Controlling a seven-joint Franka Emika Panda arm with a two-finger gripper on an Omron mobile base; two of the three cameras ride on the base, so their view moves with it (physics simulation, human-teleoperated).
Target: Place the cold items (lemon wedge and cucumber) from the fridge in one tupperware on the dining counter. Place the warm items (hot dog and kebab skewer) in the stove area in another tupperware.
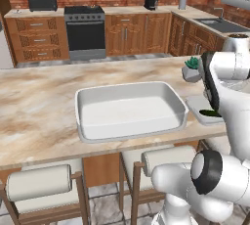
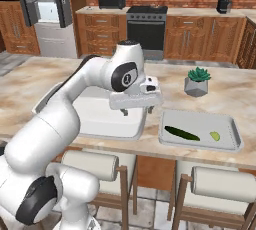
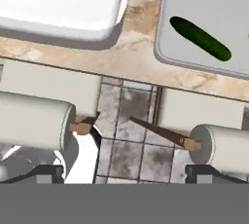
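Note:
A dark green cucumber and a pale lemon wedge lie in a shallow grey tupperware on the dining counter. The hand view looks down on the same cucumber in that tupperware. To its left sits a larger white tupperware with nothing in it. My gripper hangs open above the counter's near edge, between the two containers, holding nothing. Its fingertips stand far apart. In the left base view my arm covers most of the grey tupperware.
A potted succulent stands on the counter behind the grey tupperware. Padded stools line the counter's near side. The stove is against the back wall, and the fridge stands with its doors open at the far left.

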